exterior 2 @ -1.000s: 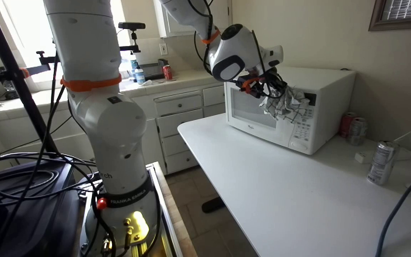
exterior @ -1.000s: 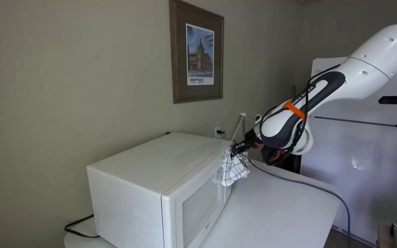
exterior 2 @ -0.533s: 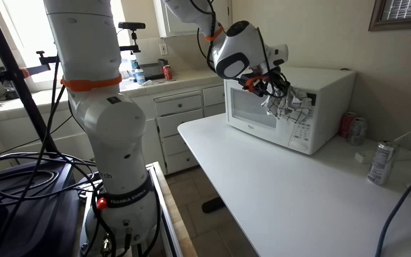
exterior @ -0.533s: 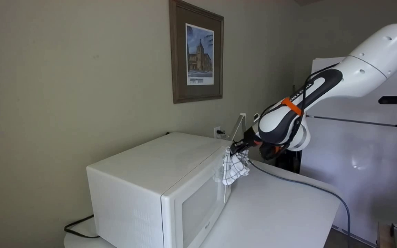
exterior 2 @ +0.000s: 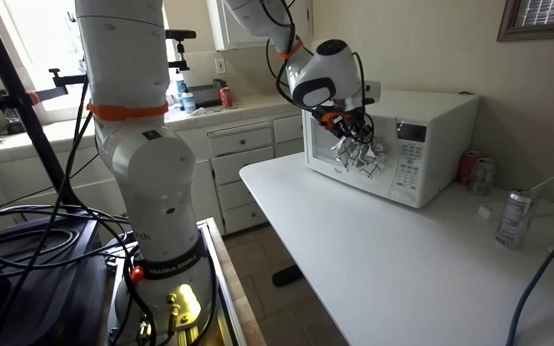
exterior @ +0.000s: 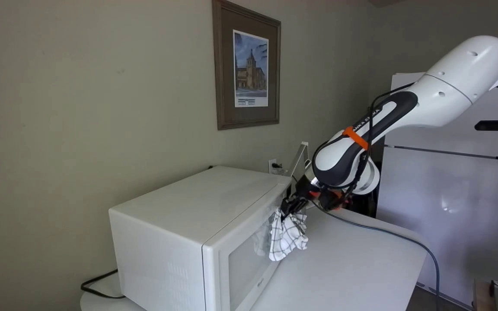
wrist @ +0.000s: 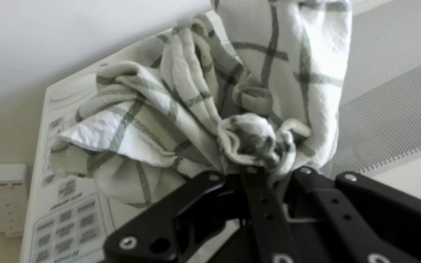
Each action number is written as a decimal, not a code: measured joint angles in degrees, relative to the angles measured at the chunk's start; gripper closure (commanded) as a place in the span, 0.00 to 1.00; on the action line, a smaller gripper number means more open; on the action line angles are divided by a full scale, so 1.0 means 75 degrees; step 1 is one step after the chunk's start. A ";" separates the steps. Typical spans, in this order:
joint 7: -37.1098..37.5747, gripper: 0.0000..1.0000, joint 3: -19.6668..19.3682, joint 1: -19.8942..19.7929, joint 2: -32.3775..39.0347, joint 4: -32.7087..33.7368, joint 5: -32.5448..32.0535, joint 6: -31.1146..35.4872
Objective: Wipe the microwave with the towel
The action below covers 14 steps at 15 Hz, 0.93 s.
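Observation:
The white microwave [exterior: 188, 203] stands on a white table, its door window and keypad [exterior 2: 408, 166] facing the open tabletop. My gripper [exterior: 288, 211] is shut on a white towel with dark checks [exterior: 288, 237], which hangs bunched below the fingers. In an exterior view the towel [exterior 2: 359, 154] lies over the microwave front, between the window and the keypad. In the wrist view the gripper [wrist: 260, 175] pinches a fold of the towel [wrist: 192, 106], which spreads over the front and partly covers the keypad and window. Whether all of the towel touches the front is hidden.
Cans [exterior 2: 481, 175] stand beside the microwave, and a silver can [exterior 2: 515, 218] stands nearer on the table [exterior 2: 392, 259]. A white power strip [exterior 2: 493, 211] lies between them. A dark cable [exterior: 387, 231] runs across the table. A wall [exterior: 145, 108] is behind the microwave.
After a slight shift toward the display, my gripper and the towel have moved down and across the front toward the window. The display and upper keypad are now uncovered. The towel stays gripped.

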 measured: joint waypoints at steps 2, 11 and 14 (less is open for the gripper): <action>-0.0135 0.97 0.0121 -0.0045 0.0406 0.0206 0.0330 -0.0186; -0.0312 0.97 0.0286 -0.0549 0.2349 0.1139 0.0754 -0.0223; -0.0306 0.97 0.0287 -0.0678 0.2618 0.1308 0.0762 -0.0223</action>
